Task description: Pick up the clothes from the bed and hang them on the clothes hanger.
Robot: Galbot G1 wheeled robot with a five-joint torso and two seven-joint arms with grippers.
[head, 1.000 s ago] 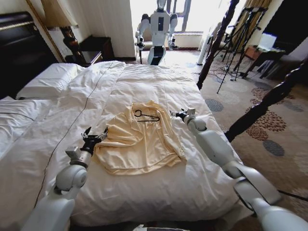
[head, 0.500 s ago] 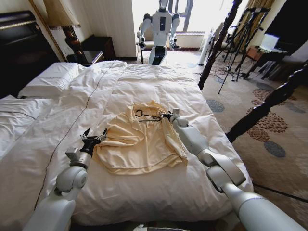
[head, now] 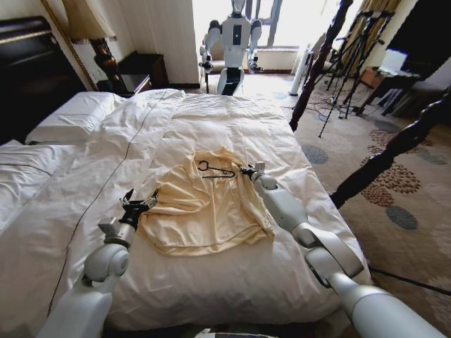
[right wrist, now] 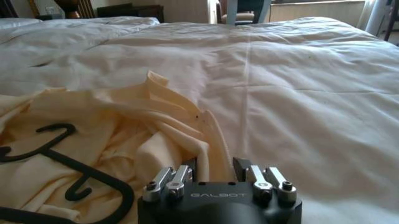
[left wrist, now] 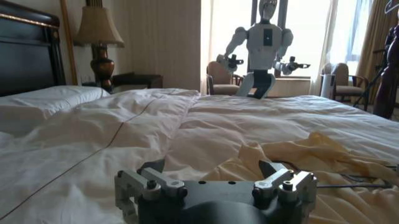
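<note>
The cream clothes (head: 204, 208) lie crumpled on the white duvet of the bed (head: 232, 120). The black clothes hanger (head: 215, 169) rests on the garment's upper part. My right gripper (head: 248, 169) is at the garment's right edge, just beside the hanger's end. In the right wrist view its fingers (right wrist: 240, 164) have closed in on a raised fold of the clothes (right wrist: 124, 116), with the clothes hanger (right wrist: 93, 179) lying close by. My left gripper (head: 139, 204) sits open at the garment's left edge. The left wrist view shows the left gripper (left wrist: 212, 168) with jaws wide and the clothes (left wrist: 324, 149) just ahead.
White pillows (head: 70, 116) lie at the head, by the dark headboard. Dark bed posts (head: 317, 63) (head: 402, 141) rise along the right side. Another robot (head: 232, 42) stands past the bed's far side near the window. Tripods (head: 352, 56) and patterned carpet are to the right.
My right arm swung left from beside the clothes onto their right edge near the hanger, and its jaws narrowed. The left arm has hardly moved.
</note>
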